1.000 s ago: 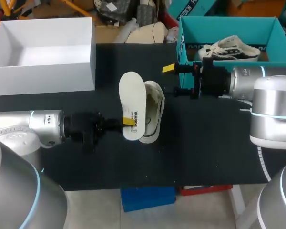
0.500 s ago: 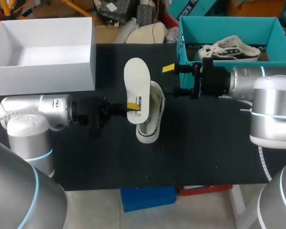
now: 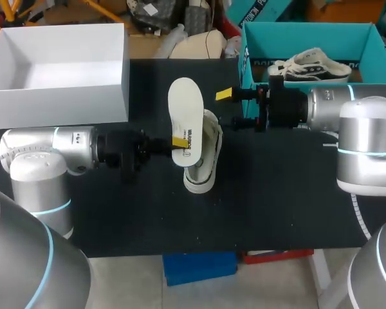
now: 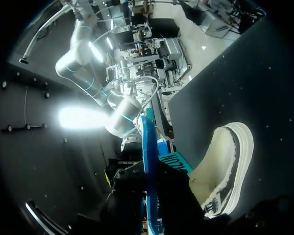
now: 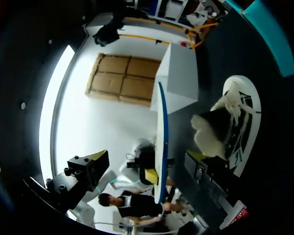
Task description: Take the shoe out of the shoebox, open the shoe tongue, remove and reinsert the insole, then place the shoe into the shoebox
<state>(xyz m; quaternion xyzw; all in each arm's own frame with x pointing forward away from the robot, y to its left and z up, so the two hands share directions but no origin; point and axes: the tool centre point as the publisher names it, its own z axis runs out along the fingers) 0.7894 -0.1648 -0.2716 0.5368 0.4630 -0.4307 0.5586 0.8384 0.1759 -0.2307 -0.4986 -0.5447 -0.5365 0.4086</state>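
At the middle of the worktop (image 3: pixel 276 193), our left gripper (image 3: pixel 177 143) is clamped on the white insole (image 3: pixel 185 109) and holds it lifted, partly over the shoe (image 3: pixel 204 161) lying just to its right. Our right gripper (image 3: pixel 233 107) hangs open and empty further right, near the teal shoebox (image 3: pixel 309 29), which holds a second shoe (image 3: pixel 312 64). A white box (image 3: pixel 58 96) stands far left.

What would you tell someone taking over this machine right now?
Left end effector: shut on the flat white foam insole, held above the white low-top sneaker.
Right end effector: open, empty, near the sneaker.
Sneaker rests on the black table, outside the white cardboard shoebox.
Done: sneaker out, insole removed.
Left: reinsert the insole, put the sneaker into the shoebox.
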